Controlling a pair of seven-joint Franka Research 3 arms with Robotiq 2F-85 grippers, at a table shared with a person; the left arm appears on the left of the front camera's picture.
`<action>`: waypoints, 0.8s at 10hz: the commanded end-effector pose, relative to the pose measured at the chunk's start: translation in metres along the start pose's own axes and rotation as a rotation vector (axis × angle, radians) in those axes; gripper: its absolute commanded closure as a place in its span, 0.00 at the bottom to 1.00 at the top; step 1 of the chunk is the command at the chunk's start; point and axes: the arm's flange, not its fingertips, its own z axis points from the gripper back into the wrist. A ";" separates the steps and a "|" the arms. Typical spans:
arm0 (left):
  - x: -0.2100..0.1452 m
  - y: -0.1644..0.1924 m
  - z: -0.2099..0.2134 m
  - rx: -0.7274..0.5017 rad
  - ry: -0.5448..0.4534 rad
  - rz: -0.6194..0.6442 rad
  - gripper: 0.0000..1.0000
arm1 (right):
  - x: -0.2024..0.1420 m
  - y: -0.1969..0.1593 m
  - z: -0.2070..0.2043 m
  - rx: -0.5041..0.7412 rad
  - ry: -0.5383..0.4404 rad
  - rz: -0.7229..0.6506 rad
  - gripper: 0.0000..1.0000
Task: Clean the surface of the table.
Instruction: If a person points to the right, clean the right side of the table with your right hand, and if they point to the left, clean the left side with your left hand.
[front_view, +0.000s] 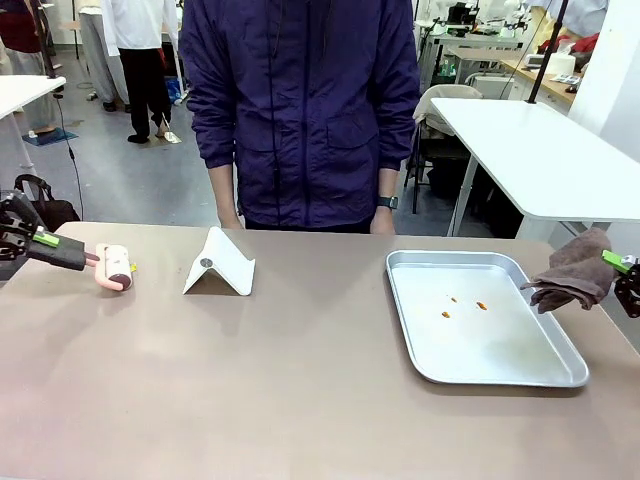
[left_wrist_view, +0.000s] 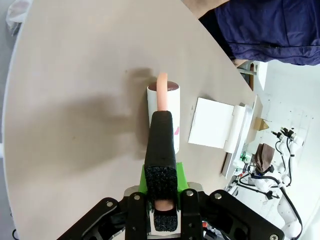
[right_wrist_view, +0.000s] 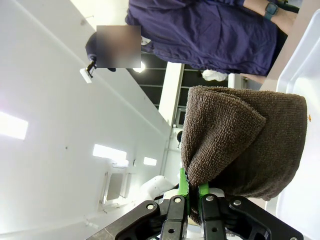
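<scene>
The brownish-taupe table (front_view: 280, 390) spreads across the front view. At its far left my left gripper (front_view: 78, 259) is shut on the pink handle of a lint roller (front_view: 115, 266), whose white roll rests on the table top. In the left wrist view the roller's white roll shows just past my left gripper (left_wrist_view: 162, 120). At the right edge my right gripper (front_view: 625, 270) is shut on a brown cloth (front_view: 575, 272) that hangs above the tray's right rim. The cloth (right_wrist_view: 245, 145) bulges out of my right gripper (right_wrist_view: 192, 192) in the right wrist view.
A shiny metal tray (front_view: 500, 345) with a few orange crumbs (front_view: 463, 305) lies right of centre. A white folded stand (front_view: 220, 263) sits beside the roller, also seen as the stand (left_wrist_view: 212, 124). A person (front_view: 300, 110) in a dark blue jacket stands at the far edge.
</scene>
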 end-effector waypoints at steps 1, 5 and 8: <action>0.006 0.004 -0.026 0.097 0.065 0.020 0.78 | 0.001 0.006 -0.002 0.004 0.004 -0.003 1.00; 0.026 -0.023 -0.043 0.071 0.122 0.026 0.78 | 0.001 0.006 -0.002 0.004 0.004 -0.003 1.00; 0.031 -0.045 -0.035 -0.034 0.124 -0.026 0.78 | 0.001 0.006 -0.002 0.004 0.004 -0.003 1.00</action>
